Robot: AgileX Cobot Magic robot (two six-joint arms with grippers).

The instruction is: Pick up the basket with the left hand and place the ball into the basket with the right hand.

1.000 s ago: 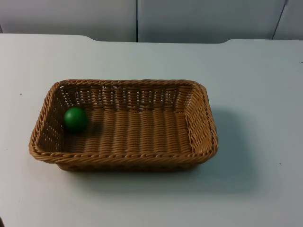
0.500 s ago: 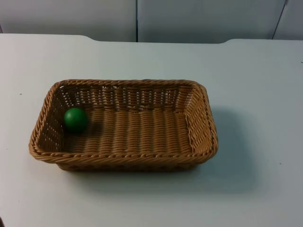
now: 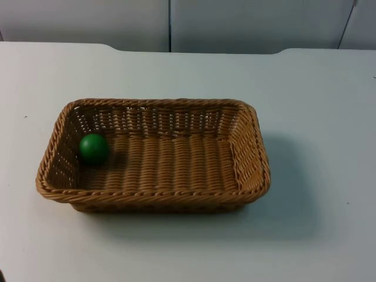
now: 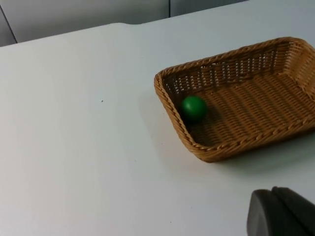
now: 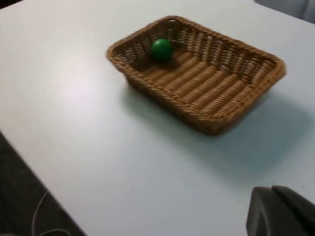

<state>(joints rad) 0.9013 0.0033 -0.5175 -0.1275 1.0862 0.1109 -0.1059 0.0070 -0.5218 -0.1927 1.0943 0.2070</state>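
Observation:
A woven tan basket (image 3: 153, 195) rests on the white table, long side toward the camera. A green ball (image 3: 93, 148) lies inside it on the bottom, against the left short wall. The left wrist view has the basket (image 4: 170, 105) and the ball (image 4: 194, 108) some way ahead of my left gripper (image 4: 281, 214), which hangs over bare table off the basket's left end. My right gripper (image 5: 280, 212) is held back over the table, well apart from the basket (image 5: 162, 93) and the ball (image 5: 161, 49). Neither gripper touches anything.
The grey partition wall (image 3: 176, 23) closes off the table's far side. In the right wrist view the table's edge (image 5: 34, 162) drops to dark floor. White table top (image 3: 317, 117) surrounds the basket on every side.

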